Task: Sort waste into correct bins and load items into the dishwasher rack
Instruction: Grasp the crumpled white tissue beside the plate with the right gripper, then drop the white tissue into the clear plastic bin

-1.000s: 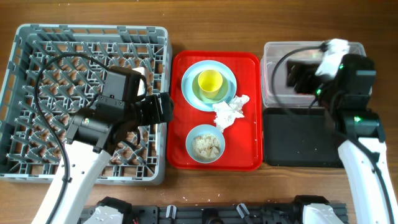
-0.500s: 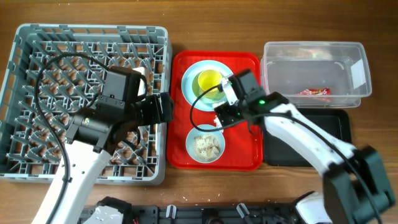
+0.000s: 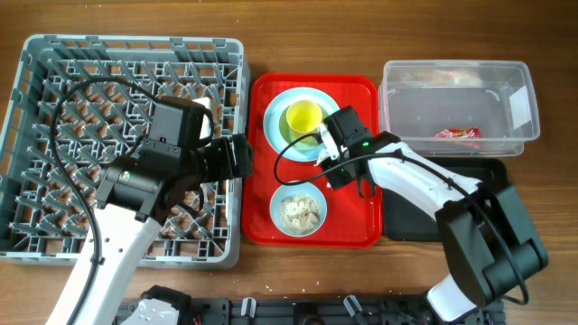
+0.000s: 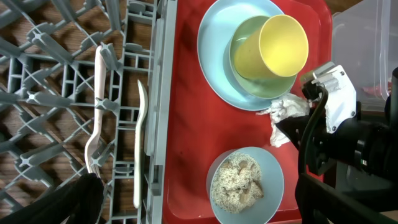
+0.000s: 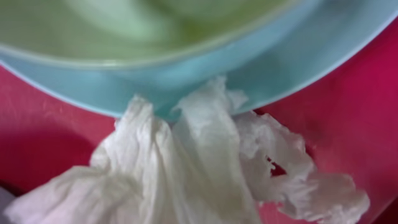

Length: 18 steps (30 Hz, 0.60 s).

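The crumpled white napkin (image 5: pixel 186 168) lies on the red tray against the light blue plate (image 5: pixel 298 68), gathered in folds that run into my right gripper (image 3: pixel 330 171), which is shut on it. On the plate (image 3: pixel 275 113) stand the pale green bowl (image 4: pixel 249 74) and the yellow cup (image 3: pixel 303 117). Rice scraps (image 3: pixel 300 211) fill the small blue bowl (image 3: pixel 276 206). The red-and-silver wrapper (image 3: pixel 457 134) lies in the clear tub (image 3: pixel 452 65). My left gripper (image 3: pixel 242 157) hangs open at the rack's right edge. The white fork (image 4: pixel 98 112) and knife (image 4: pixel 140 143) lie in the grey rack (image 3: pixel 36 108).
The red tray (image 3: pixel 352 226) sits between the rack and the bins. The black tray (image 3: pixel 424 212) lies in front of the tub, partly under my right arm. A cable loops over the rack by the left arm.
My right arm swung from over the clear tub to the red tray and came down on the napkin. The wrapper now shows in the tub. The left arm has not moved.
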Available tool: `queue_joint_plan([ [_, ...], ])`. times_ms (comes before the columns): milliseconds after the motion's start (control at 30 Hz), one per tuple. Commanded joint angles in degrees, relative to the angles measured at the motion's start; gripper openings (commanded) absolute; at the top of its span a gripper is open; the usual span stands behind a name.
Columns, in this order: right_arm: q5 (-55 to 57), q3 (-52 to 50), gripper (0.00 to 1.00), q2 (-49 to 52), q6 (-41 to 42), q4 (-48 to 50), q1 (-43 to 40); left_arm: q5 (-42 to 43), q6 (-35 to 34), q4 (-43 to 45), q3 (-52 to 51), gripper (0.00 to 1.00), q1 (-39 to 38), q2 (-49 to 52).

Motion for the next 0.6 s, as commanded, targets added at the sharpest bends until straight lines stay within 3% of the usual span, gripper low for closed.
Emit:
queue_joint_plan([
  [0,-0.6,-0.3,0.09,-8.6,0.8,-1.9,0.1,-0.4,-0.7,0.2,0.5,1.0,-0.2,0.1],
  [67,1.0,0.0,0.07,-18.0,0.8,-1.7,0.1,-0.4,-0.7,0.2,0.5,1.0,-0.2,0.1],
  [200,27.8,-0.1,0.04,-30.4,6.8,-0.6,-1.1,-0.4,-0.7,0.2,0.5,1.0,-0.2,0.1],
  [300,33.6,-0.5,0.05,-25.4,6.8,2.7,-10.1,-0.4,-0.7,0.2,0.5,1.0,-0.2,0.1],
  [433,20.3,-0.5,0.14,-12.5,6.2,14.0,-24.5,-0.4,-0.7,0.2,0.5,1.0,-0.2,0.1],
  [500,14.9,-0.5,0.82,-10.2,6.2,15.1,-28.1,-0.4,-0.7,0.2,0.5,1.0,-0.2,0.1],
  [567,14.5,-0.2,0.96,-11.5,6.2,15.0,-29.3,-0.4,-0.7,0.2,0.5,1.0,-0.2,0.1],
])
